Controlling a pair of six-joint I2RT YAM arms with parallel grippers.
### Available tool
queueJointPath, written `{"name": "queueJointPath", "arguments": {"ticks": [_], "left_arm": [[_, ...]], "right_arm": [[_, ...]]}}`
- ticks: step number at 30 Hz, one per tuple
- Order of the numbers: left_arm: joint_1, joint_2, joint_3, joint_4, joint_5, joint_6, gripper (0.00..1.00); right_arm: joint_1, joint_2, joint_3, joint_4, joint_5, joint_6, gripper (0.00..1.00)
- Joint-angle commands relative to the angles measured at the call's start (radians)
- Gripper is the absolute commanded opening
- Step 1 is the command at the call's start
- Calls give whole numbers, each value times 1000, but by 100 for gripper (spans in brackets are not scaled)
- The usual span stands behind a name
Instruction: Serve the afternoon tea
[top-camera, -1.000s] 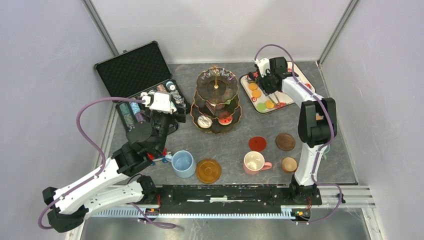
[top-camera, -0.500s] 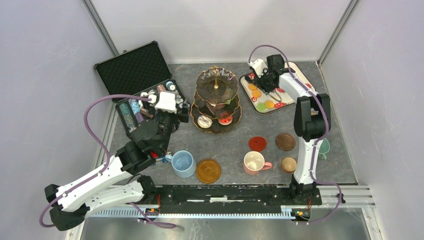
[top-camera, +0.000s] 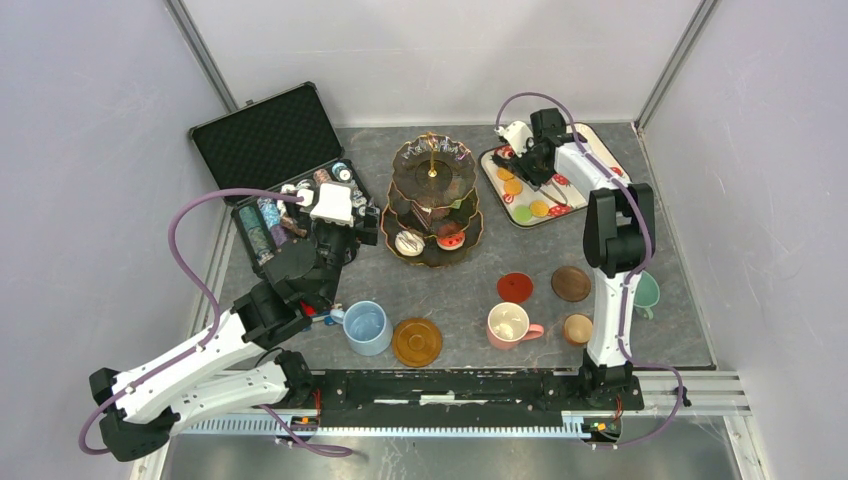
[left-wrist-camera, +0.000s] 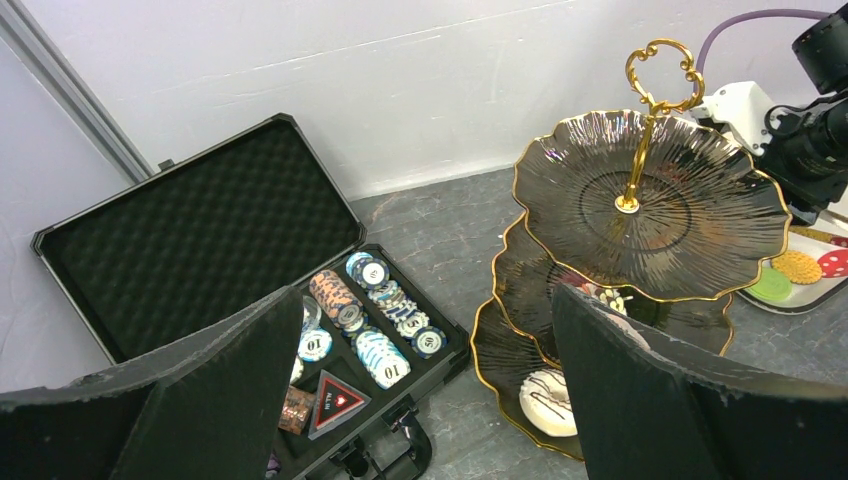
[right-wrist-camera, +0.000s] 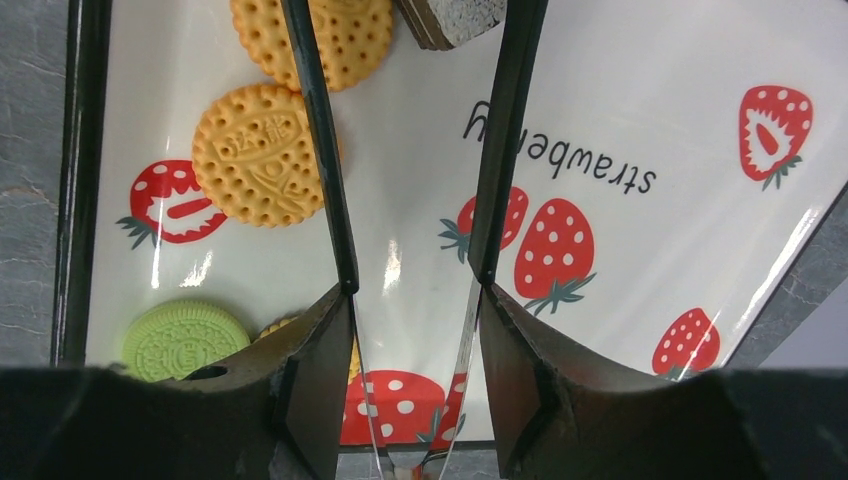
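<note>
Three-tier stand (left-wrist-camera: 700, 220) sits just ahead & to the right of the left gripper (left-wrist-camera: 425, 300), whose jaws hang wide apart w/ nothing between them; chip case (left-wrist-camera: 200, 230) is ahead-left. Right gripper (right-wrist-camera: 415, 300) clasps metal tongs (right-wrist-camera: 507, 150) over a strawberry tray (right-wrist-camera: 620, 100); tong arms are spread & empty. Yellow biscuit (right-wrist-camera: 258, 155) lies just left of them, green biscuit (right-wrist-camera: 185, 340) beside the left finger.

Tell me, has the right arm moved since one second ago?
Yes. In the top view the right arm has swung left; the green mug, mostly hidden under it before, now shows right of the brown coaster.
</note>
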Motion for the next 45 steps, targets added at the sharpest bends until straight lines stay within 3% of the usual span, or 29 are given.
{"name": "queueJointPath", "arguments": {"ticks": [1,8,13,22,27,31,45], "left_arm": [[5,-2,17,40,2,-28,100],[5,-3,18,40,3,-29,100],[5,-9,19,38,4,-31,100],[5,-14,23,31,12,-39,100],[4,-18,25,25,15,-44,100],[5,-23,26,23,19,-49,100],[5,-23,27,22,16,-46,100]], "right_arm": [[0,22,53,-19,5,-8,52],[-1,7,51,-29,13,12,43],[-1,-28,49,-37,23,35,29],[-1,-113,3,-75,118,134,25],[-1,-169,-55,-74,116,220,26],[0,-197,-103,-28,81,268,36],[0,-97,-18,-46,47,279,48]]}}
